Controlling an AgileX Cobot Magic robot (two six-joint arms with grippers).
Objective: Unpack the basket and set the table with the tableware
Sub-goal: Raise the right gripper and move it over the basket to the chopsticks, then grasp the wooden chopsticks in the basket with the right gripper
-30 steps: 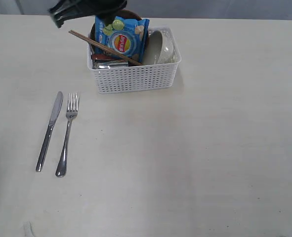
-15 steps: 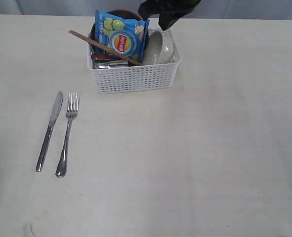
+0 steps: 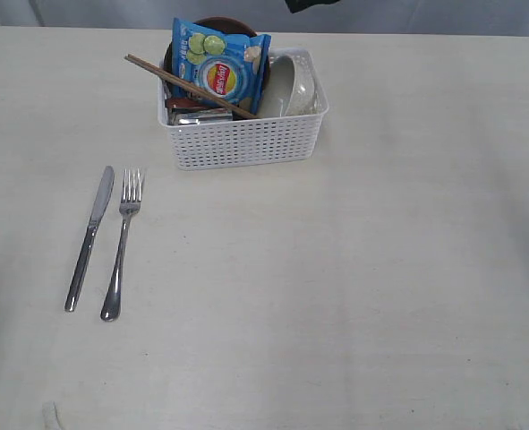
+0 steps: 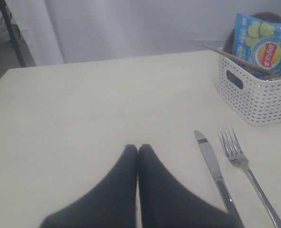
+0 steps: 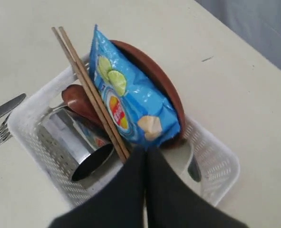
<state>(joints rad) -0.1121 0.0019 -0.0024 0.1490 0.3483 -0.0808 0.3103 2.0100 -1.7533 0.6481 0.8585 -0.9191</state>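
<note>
White basket (image 3: 246,143) toward the far side of the pale worktop (image 3: 354,296), upright and packed. Holds a blue chip bag (image 3: 219,67) standing on edge, with a round brown plate (image 3: 226,21) upright just behind it and touching it. Two wooden chopsticks (image 3: 188,85) slanted across the front of the bag, one end poking out past the basket's rim on the left of the exterior view. Pale bowl (image 3: 292,85) tipped on its side at the right end of the basket. Shiny steel cup (image 5: 66,135) lying on its side at the other end, with a dark red spoon (image 5: 73,97) just beside it, partly under the chopsticks. Out on the worktop, well apart from the basket and nearer the exterior camera on the left: steel knife (image 3: 89,237) and fork (image 3: 121,244), side by side, nearly parallel, not touching, knife to the left of the fork, blade tip and tines pointing toward the far side. Left jaws pressed fully together, gripping nothing, well above the worktop, away from the knife. Right jaws also closed tight with nothing between them, hanging above the basket near the bag's lower corner. In the exterior view, only a dark scrap of the right arm (image 3: 311,4) at the top edge.
</note>
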